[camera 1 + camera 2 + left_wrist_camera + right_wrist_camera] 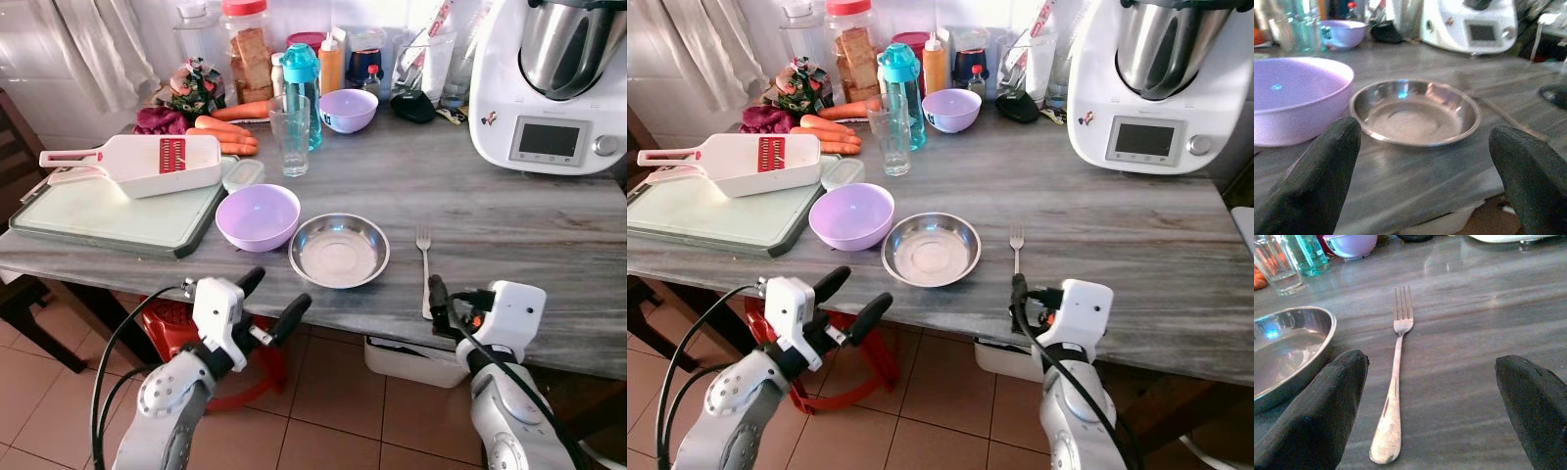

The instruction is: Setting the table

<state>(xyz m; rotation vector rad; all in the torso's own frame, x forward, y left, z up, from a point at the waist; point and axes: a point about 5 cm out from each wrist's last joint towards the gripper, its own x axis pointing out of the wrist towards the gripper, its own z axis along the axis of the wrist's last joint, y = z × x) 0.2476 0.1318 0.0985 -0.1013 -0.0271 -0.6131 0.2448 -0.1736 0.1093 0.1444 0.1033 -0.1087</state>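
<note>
A: Start at the left. What's on the bench?

B: A cutting board carrying a white slicer, with carrots behind. Then a purple bowl, and just beside it, on its right, a steel plate. A drinking glass stands further back, well apart from the plate, with a second purple bowl behind that.

A: And the fork?

B: The fork lies to the right of the plate, near it but not touching, tines pointing away from the robot.

A: The claws?

B: The left claw hangs off the bench's front edge, fingers spread apart and empty, facing the plate. The right claw is also apart, straddling the fork's handle without gripping it.

A: So how far along?

B: Partway, I'd judge. Bowl, plate and fork already sit as one place setting. The glass hasn't joined them, and I see no knife or spoon. The right claw looks poised to take or adjust the fork.
</note>
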